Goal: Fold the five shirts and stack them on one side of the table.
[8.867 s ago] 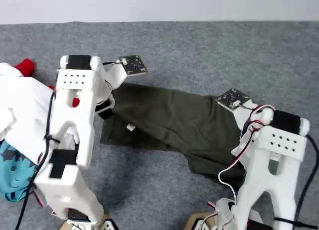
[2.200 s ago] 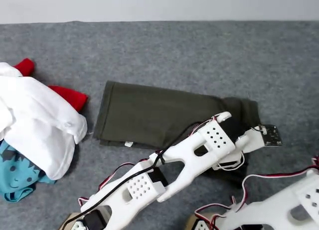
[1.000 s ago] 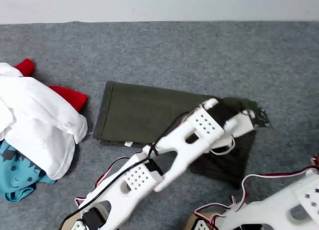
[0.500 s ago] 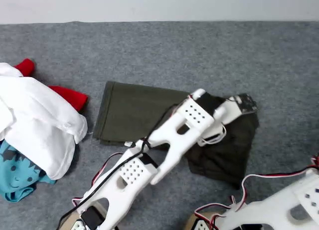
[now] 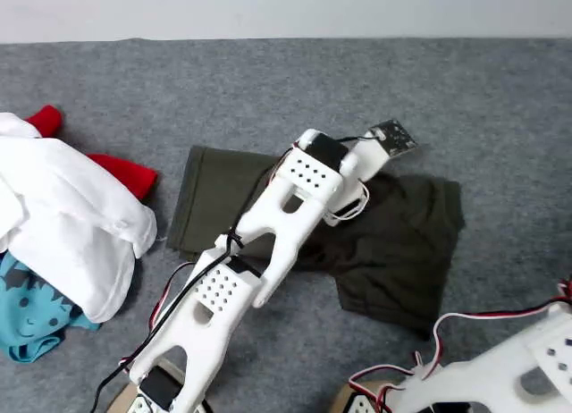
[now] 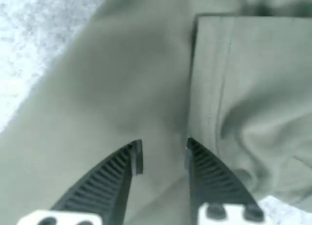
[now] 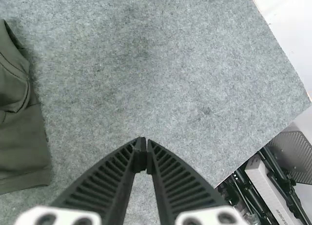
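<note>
The green shirt [image 5: 402, 243] lies mid-desk, partly folded: the part toward the pile is already a flat doubled band, while the other end spreads loose with a sleeve out. Your left arm [image 5: 295, 198] stretches across it, and the left claw [image 6: 161, 159] hangs open and empty low over the cloth, a hemmed edge running up between its fingers. You cannot tell from here whether the tips touch the fabric. That looks like a set-up for the next fold, so take that edge itself rather than the smooth layer beside it. Go down until both fingers straddle the hem, pinch only the top layer, and lift just enough to clear the layer below, or you will likely drag the finished band out of shape. The right claw [image 7: 142, 154] is closed on nothing, over bare desk [image 5: 268, 82] just beside the shirt's loose end; it could pin or carry that end if you open it first. For room, you have open grey desk beyond the shirt. The white shirt [image 5: 63, 207], red shirt [image 5: 121, 172] and teal shirt [image 5: 27, 315] crowd the left arm's side, near the band's end. The desk edge [image 7: 273, 30] runs near the right claw, with hardware below it.
</note>
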`<state>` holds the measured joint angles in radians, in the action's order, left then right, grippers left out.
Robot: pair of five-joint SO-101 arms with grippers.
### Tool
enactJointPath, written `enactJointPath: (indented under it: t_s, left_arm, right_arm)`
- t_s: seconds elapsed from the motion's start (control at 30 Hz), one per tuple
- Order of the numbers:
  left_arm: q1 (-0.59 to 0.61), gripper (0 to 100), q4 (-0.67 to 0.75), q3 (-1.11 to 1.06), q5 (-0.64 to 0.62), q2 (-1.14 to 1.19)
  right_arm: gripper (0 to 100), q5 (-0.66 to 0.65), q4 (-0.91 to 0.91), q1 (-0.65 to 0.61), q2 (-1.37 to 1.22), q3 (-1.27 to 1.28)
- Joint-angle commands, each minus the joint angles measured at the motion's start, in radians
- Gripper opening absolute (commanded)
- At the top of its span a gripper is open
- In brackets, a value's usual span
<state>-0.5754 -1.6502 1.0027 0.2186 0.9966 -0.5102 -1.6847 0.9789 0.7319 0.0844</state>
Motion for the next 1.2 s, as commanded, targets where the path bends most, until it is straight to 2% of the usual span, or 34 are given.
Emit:
enactJointPath:
  t_s: [0.0, 0.17, 0.4, 0.63, 0.77, 0.87, 1.0, 1.17]
  left_arm:
    - [-0.015, 15, -0.055, 0.107, 0.009, -0.044]
    - [-0.017, 15, -0.104, 0.239, 0.003, -0.044]
    - [-0.043, 15, -0.106, 0.196, 0.002, -0.121]
    - [-0.130, 15, -0.104, -0.120, -0.021, -0.272]
    - [-0.129, 13, -0.101, -0.294, -0.018, -0.305]
    - [-0.094, 8, -0.083, -0.369, -0.017, -0.302]
    - [-0.057, 7, -0.002, -0.461, -0.017, -0.304]
    - [-0.083, 8, 0.038, -0.499, -0.021, -0.313]
  right_arm:
    - [1.2, -0.009, 0.010, 0.007, 0.019, -0.003]
    - [1.2, -0.044, 0.010, 0.010, 0.019, -0.003]
    - [1.2, -0.087, 0.010, 0.008, 0.019, -0.003]
    - [1.2, -0.107, 0.010, 0.007, 0.019, -0.003]
    - [1.2, -0.107, 0.010, 0.007, 0.019, -0.003]
    - [1.2, -0.106, 0.010, 0.007, 0.018, -0.003]
    - [1.2, -0.103, 0.010, 0.007, 0.015, -0.003]
    - [1.2, -0.106, 0.010, 0.007, 0.016, -0.003]
